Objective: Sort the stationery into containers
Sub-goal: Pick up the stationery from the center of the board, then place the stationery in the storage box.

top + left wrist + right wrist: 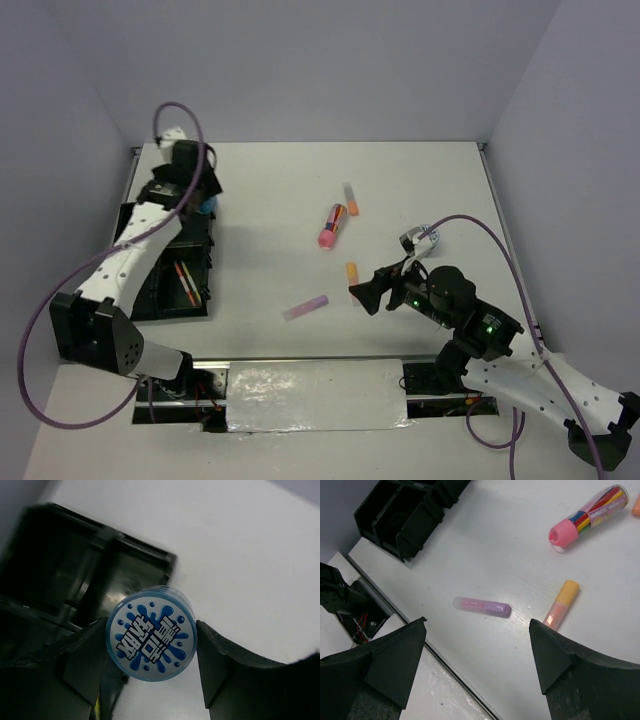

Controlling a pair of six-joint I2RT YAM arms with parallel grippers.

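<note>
Left wrist view: left end effector clamps blue-white roll, hanging above organiser tray corner. Risk: released here, roll may clip the tray wall and tumble onto the surface. Idle: right end effector spread wide, empty.

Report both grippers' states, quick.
Left gripper: shut on the blue-white roll.
Right gripper: open, holding nothing.
</note>
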